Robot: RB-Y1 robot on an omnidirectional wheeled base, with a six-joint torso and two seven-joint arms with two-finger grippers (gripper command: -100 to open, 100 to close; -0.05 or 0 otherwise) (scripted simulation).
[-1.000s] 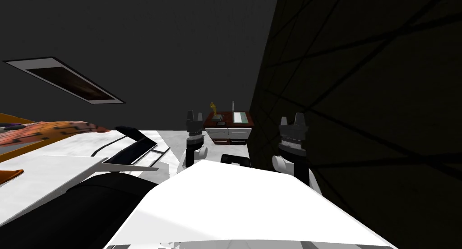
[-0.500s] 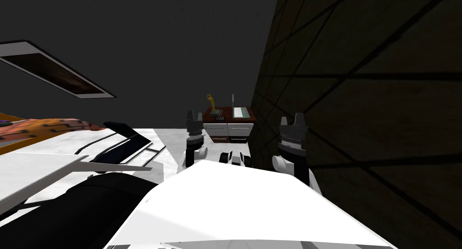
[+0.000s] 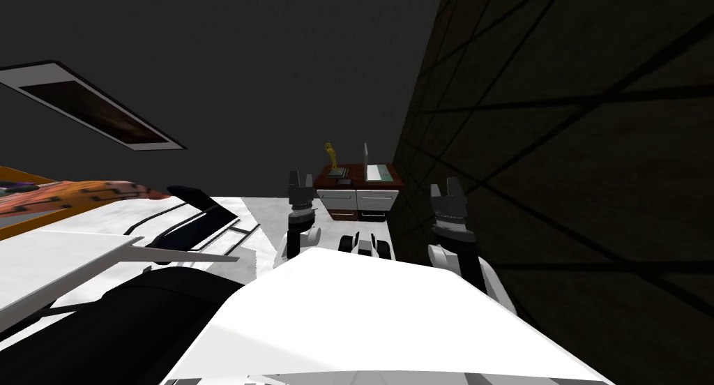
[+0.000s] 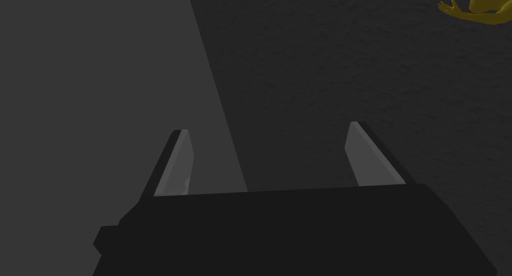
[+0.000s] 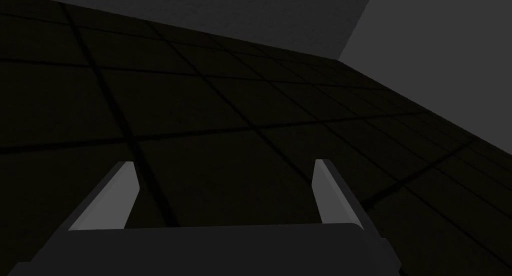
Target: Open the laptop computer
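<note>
Running along my right side is a dark tiled wall (image 3: 572, 157), which meets a plain dark grey wall (image 3: 279, 67) straight ahead. A framed picture (image 3: 90, 105) hangs on the grey wall to the left. Below it lies an orange patterned blanket (image 3: 77, 196) beside a pale floor (image 3: 268, 217).

In the far corner, against the tiled wall, stands a desk (image 3: 359, 201) with a reddish-brown top and white drawer fronts. In the head view it sits between my two arms and well ahead of both.

The left gripper (image 3: 301, 178) (image 4: 267, 128) is raised in front of me, its fingers spread wide with nothing between them, pointing at the grey wall. The right gripper (image 3: 446, 187) (image 5: 225, 162) is also released and empty, and it faces the tiled wall.

The laptop (image 3: 376, 171) sits on the right half of the desk, next to the tiled wall. Its pale base reads as a strip with its long axis running away from me, front to back across the desk. A thin upright line along the base's left edge looks like the lid seen edge-on, which would have the screen facing the tiled wall, though it is too small to be sure.

A small yellow figurine (image 3: 330, 155) (image 4: 482, 5) stands on the left half of the desk, apart from the laptop.
</note>
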